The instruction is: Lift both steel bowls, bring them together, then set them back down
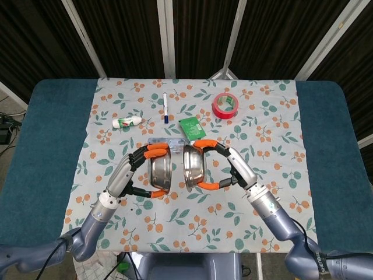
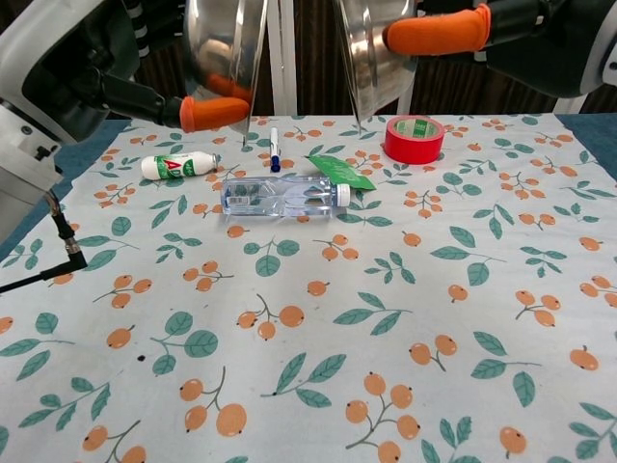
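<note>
- steel bowls are both in the air, tipped on edge, one in each hand, well above the cloth.
- left hand [image 1: 131, 175] grips the left bowl [image 1: 160, 173] across its rim, orange fingertips [image 1: 154, 153] hooked over the top edge and another pad under the bottom edge; the bowl's open side faces away from the palm, toward the other bowl.
- right hand [image 1: 230, 169] holds the right bowl [image 1: 192, 167] the same way, fingers over the top of the rim and one under it, the rounded outside showing in the chest view.
- between the hands the two rims stand just beside each other; from the head view i cannot tell whether they touch, and the chest view shows a gap between them.
- handling, as a guess: thin polished steel, so light and stiff but slick; the rolled rim is the sensible place to hold, pinched top and bottom as now. they won't crush, but a loose pinch could let one swivel or slip, and meeting hard would clang and jolt the grip.
- below and beyond the hands, on the flowered cloth [image 2: 405, 318]: a water bottle [image 2: 284, 196] lying on its side, a green packet [image 2: 339, 171], a pen [image 2: 274, 148], a small white tube [image 2: 177, 165] and a roll of red tape [image 2: 415, 138].
</note>
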Tool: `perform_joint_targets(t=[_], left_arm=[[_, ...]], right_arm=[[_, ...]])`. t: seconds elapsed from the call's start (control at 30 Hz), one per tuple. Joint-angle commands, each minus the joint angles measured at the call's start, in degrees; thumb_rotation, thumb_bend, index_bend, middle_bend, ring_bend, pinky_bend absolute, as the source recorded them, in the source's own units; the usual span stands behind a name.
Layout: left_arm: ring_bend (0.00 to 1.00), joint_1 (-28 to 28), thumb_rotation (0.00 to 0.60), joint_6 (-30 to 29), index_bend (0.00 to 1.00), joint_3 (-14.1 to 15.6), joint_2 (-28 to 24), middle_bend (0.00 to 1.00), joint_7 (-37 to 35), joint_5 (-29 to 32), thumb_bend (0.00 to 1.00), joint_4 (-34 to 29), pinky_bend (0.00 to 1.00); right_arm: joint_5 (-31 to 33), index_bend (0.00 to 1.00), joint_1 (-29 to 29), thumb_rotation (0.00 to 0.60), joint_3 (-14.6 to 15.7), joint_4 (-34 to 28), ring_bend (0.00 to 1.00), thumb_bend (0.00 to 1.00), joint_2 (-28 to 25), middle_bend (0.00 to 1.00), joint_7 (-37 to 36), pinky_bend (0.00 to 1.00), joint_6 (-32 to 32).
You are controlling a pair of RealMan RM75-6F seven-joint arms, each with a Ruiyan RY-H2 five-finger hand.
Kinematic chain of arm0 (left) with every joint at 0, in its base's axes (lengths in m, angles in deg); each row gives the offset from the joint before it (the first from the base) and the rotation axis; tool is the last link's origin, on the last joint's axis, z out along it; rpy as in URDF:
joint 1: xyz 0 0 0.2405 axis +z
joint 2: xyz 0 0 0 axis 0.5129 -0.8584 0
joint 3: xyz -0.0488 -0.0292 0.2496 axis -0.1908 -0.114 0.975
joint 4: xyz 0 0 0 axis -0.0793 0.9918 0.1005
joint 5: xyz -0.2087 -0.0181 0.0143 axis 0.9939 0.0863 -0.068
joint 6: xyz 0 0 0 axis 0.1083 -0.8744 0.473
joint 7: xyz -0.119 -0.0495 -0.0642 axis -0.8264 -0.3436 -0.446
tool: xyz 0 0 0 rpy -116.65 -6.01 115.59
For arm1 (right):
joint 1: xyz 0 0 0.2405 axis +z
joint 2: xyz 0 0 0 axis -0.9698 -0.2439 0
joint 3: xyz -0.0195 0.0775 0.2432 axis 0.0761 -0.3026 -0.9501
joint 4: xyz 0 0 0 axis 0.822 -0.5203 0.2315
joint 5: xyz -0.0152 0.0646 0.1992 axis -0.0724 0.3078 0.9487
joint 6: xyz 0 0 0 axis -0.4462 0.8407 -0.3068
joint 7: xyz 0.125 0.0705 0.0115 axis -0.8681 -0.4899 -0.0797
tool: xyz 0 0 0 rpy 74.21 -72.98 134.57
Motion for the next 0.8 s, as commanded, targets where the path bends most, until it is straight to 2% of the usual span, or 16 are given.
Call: perform_joint_targets(t=[0.03,0.5,0.8], left_arm=[[0.31,-0.08,0.6,-0.93,0.33,0.01,0.78,0.29,-0.03,-0.46,0.11,0.37,0.41],[0.31,-0.46,0.6,-3.93,0.33,0.07,3.99,0.29,1.24,-1.77,0.11,1.9,0.41],[0.31,-0.36,0.6,-5.98,0.33,0.87,5.3,0.29,4.28,-3.46,0.11,4.5,0.41]], right_arm=[[-0.05,0.61,0.03,0.6,-0.04,-0.39,0.53,0.27,0.04,0.38,0.11,0.23,-0.07],[-1.58,0.61,0.41,0.6,1.09,-3.55,0.53,0.27,0.62,0.38,1.45,0.23,0.47],[-1.34,0.61,0.11,0.6,1.21,-4.17,0.53,0.27,-0.13,0.38,-0.54,0.23,0.64]])
